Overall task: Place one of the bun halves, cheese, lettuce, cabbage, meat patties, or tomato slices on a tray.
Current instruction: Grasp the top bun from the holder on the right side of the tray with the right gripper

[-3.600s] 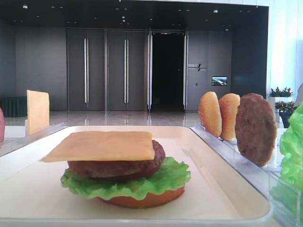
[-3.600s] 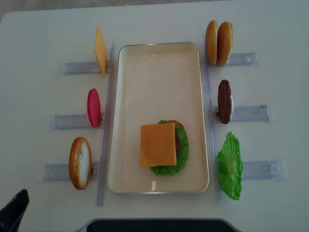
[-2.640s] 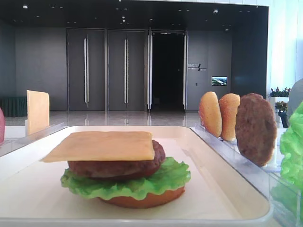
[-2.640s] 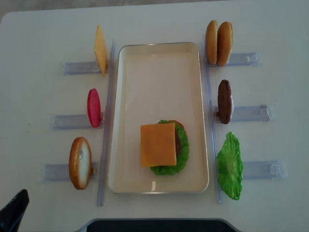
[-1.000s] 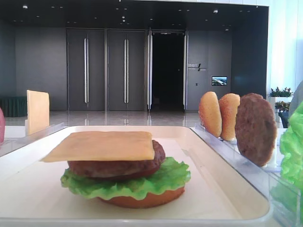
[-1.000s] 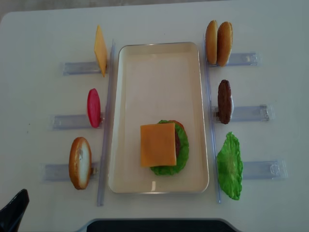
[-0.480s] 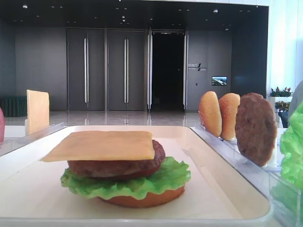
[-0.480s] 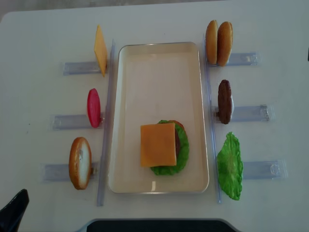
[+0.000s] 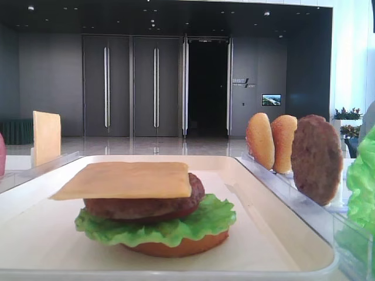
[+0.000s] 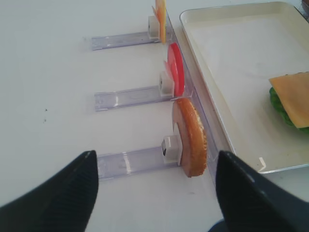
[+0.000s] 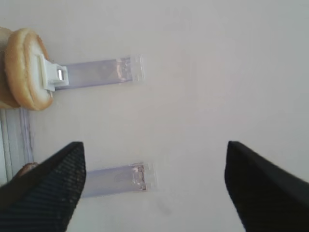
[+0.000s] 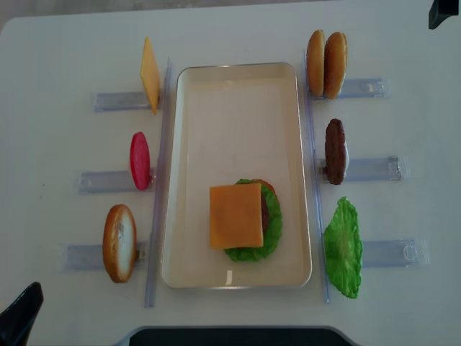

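— Since a moment ago, right gripper [image 12: 442,12] has edged in at the far right corner, beyond the bun halves [image 12: 325,64] right of the tray [image 12: 238,83].
— Jaws?
— Wide apart, empty; left gripper [image 10: 154,193] likewise. Likely reaching for a bun; next, descend and straddle it.

One exterior camera sits low at the near end of the cream-white rectangular tray [image 9: 281,246], looking level along it, close to the stacked toy burger [image 9: 153,208]. The other exterior camera looks straight down on the whole white table [image 12: 65,43]. Each wrist camera looks down past its own dark fingers at the clear plastic holders [image 10: 128,162] on its side. The tray appears in three views.
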